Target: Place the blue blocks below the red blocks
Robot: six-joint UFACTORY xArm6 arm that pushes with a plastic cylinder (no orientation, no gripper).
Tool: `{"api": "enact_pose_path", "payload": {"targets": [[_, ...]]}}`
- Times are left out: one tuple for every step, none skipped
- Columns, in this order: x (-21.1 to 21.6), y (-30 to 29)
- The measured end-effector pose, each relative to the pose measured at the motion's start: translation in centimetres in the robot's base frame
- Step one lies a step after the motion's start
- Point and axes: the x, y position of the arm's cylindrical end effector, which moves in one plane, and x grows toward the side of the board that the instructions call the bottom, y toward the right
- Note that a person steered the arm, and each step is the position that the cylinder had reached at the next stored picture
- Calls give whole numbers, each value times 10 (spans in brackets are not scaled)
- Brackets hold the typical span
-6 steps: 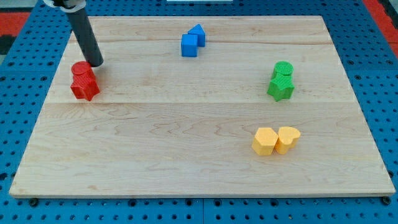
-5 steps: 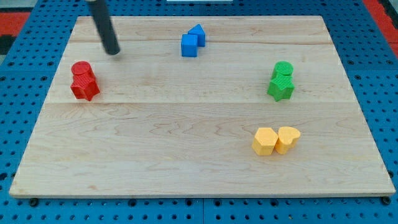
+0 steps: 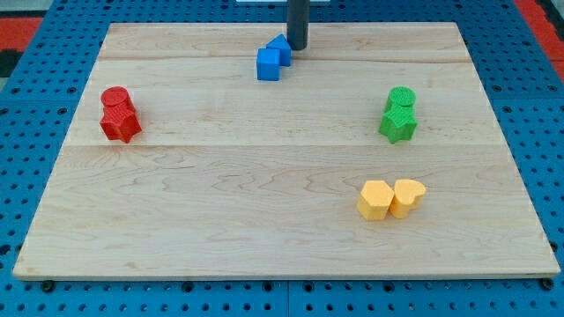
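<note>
Two blue blocks sit together near the view's top centre: a blue cube (image 3: 269,64) and a smaller blue wedge-shaped block (image 3: 281,47) touching its upper right. Two red blocks sit at the view's left: a red cylinder (image 3: 115,99) and, just below it and touching, a red star-shaped block (image 3: 120,125). My tip (image 3: 298,48) stands just right of the blue wedge-shaped block, at or very near its right side. The rod rises out of the view's top edge.
The wooden board (image 3: 264,211) lies on a blue pegboard. A green cylinder (image 3: 401,99) and green star-shaped block (image 3: 397,126) sit at the view's right. Two yellow blocks (image 3: 376,200) (image 3: 407,195) lie side by side at the lower right.
My tip has swept from beside the red blocks at the left, across the top of the board, to the right side of the blue blocks. No block has moved.
</note>
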Motion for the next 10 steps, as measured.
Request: {"api": "enact_pose_path", "payload": {"targets": [[29, -22], [17, -19], [-15, -7], [-46, -5], [-19, -29], [8, -29], [29, -29], [56, -35], [84, -47], [95, -71]]}}
